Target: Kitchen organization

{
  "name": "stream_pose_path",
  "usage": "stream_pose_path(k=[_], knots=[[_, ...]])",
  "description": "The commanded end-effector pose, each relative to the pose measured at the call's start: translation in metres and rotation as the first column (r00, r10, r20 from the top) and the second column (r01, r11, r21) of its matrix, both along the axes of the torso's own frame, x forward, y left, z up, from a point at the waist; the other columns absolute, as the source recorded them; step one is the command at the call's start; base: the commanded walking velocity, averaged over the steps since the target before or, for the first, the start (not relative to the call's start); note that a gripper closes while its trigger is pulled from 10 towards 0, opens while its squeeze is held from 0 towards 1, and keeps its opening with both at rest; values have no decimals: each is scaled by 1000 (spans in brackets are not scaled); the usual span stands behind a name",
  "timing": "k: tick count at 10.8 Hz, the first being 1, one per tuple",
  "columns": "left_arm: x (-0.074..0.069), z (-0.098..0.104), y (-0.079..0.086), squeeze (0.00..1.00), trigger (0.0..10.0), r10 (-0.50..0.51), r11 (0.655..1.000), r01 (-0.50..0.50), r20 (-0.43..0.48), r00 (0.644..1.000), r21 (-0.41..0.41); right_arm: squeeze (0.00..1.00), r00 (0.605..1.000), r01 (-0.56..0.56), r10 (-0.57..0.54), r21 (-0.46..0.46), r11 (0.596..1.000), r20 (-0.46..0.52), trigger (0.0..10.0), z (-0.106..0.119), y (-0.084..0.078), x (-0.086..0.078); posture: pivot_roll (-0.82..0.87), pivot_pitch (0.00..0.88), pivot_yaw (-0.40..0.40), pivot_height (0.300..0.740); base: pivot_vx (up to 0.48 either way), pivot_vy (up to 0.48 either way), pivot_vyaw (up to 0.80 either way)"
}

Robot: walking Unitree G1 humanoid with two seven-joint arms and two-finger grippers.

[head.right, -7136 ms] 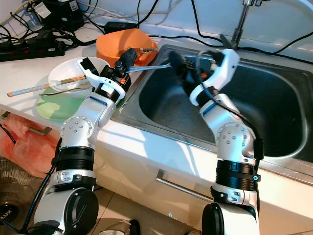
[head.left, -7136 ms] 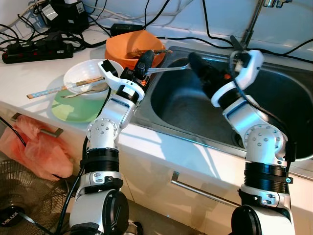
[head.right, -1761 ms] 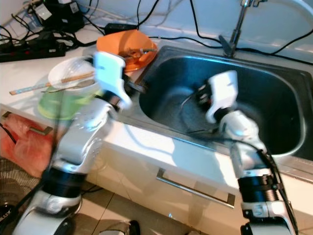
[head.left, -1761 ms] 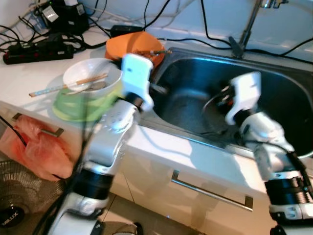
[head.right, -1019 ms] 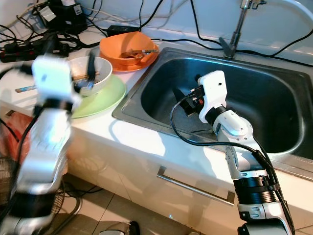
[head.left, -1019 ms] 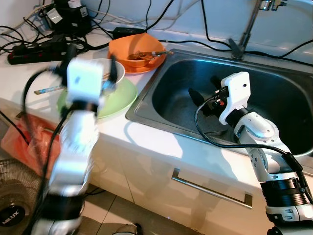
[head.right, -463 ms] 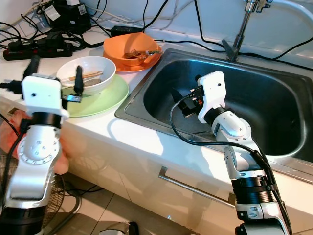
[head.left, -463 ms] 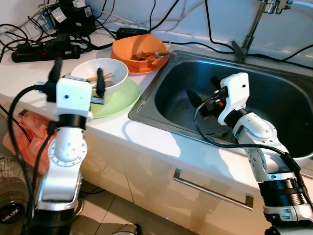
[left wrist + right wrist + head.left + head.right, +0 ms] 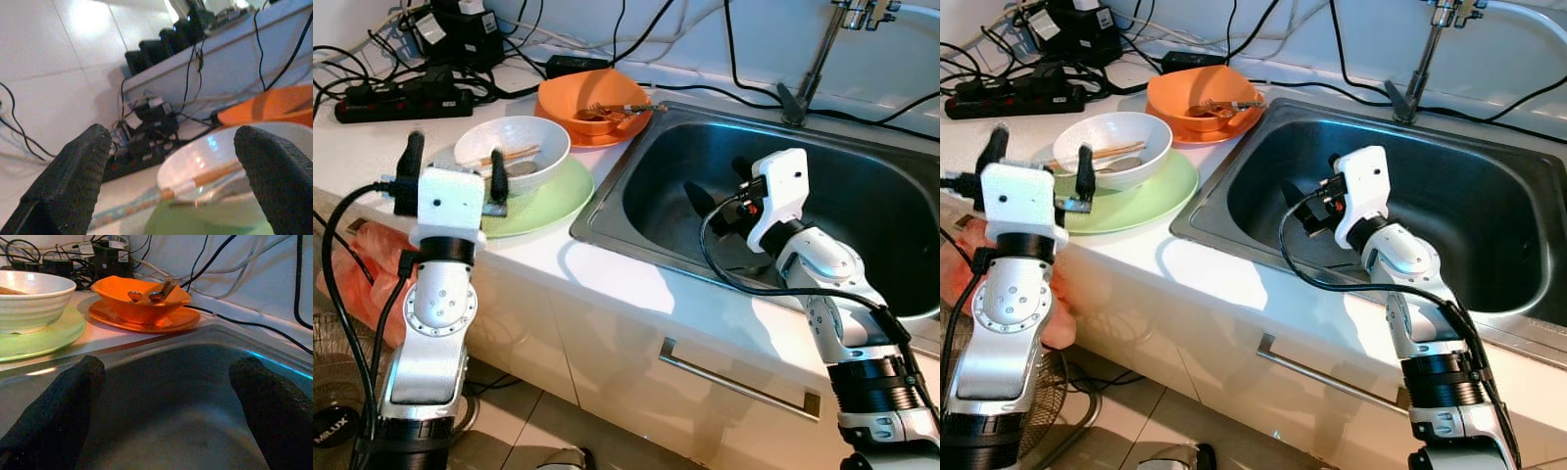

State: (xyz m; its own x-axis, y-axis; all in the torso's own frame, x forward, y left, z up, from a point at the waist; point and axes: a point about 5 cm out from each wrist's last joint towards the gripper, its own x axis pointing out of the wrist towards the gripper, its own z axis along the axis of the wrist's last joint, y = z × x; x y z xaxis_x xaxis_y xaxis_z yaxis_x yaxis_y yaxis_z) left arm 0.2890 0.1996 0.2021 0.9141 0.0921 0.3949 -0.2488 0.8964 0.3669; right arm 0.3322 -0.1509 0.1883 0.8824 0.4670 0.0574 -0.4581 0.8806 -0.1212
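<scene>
A white bowl with chopsticks across it sits on a green plate on the counter. Behind it an orange bowl holds metal utensils. My left gripper stands open and empty at the counter's front edge, just in front of the white bowl, fingers pointing forward and slightly up. My right gripper is open and empty, above the steel sink, pointing toward the orange bowl.
Power strips and tangled cables crowd the counter's back left. The faucet rises behind the sink. Below the counter hang an orange plastic bag and a drawer handle; a fan stands on the floor.
My left arm has swung away from the sink's edge to the counter's front by the white bowl, and its fingers are now empty. The right gripper has come down a little but is still above the sink.
</scene>
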Motion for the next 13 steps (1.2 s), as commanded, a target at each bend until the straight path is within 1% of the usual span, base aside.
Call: stream_pose_path(k=[1, 4, 5, 6, 7, 8, 10, 11, 13], knots=[[1, -2, 4, 0, 10000, 14, 1000, -14, -2, 1000, 8, 0, 1000, -7, 7, 13, 1000, 7, 10000, 4, 0, 0, 65, 55, 16, 740, 0, 0, 0], [12, -9, 7, 0, 10000, -36, 999, 36, -31, 999, -2, 0, 1000, -4, 4, 20, 1000, 12, 10000, 5, 1, -1, 55, 59, 20, 740, 0, 0, 0], [17, -10, 7, 0, 5412, -61, 998, 61, -36, 997, -5, 0, 1000, -7, 7, 22, 1000, 17, 10000, 6, 1, -2, 53, 60, 22, 740, 0, 0, 0], [19, -11, 6, 0, 2784, -77, 997, 77, -40, 996, -14, 0, 1000, -12, 12, 24, 1000, 18, 10000, 7, 1, -2, 52, 59, 23, 740, 0, 0, 0], [23, -13, 6, 0, 0, -101, 995, 101, -46, 994, -19, 0, 998, -68, 68, 46, 997, 4, 10000, 9, 2, -5, 49, 59, 27, 740, 0, 0, 0], [25, -14, 8, 0, 0, -111, 994, 110, -48, 993, -17, 0, 993, -114, 114, 60, 992, -6, 10000, 12, 2, -8, 46, 60, 29, 740, 0, 0, 0], [28, -16, 10, 0, 0, -124, 992, 123, -52, 991, -19, 0, 986, -166, 168, 58, 984, -21, 10000, 13, 3, -12, 45, 60, 29, 740, 0, 0, 0], [30, -17, 12, 0, 0, -128, 992, 127, -53, 990, -21, 0, 964, -257, 261, 63, 964, -52, 10000, 10, 9, -21, 43, 60, 29, 740, 0, 0, 0], [32, -17, 12, 0, 0, -138, 990, 137, -49, 989, -20, 0, 938, -330, 334, 56, 942, -94, 10000, 7, 11, -30, 42, 61, 31, 740, 0, 0, 0]])
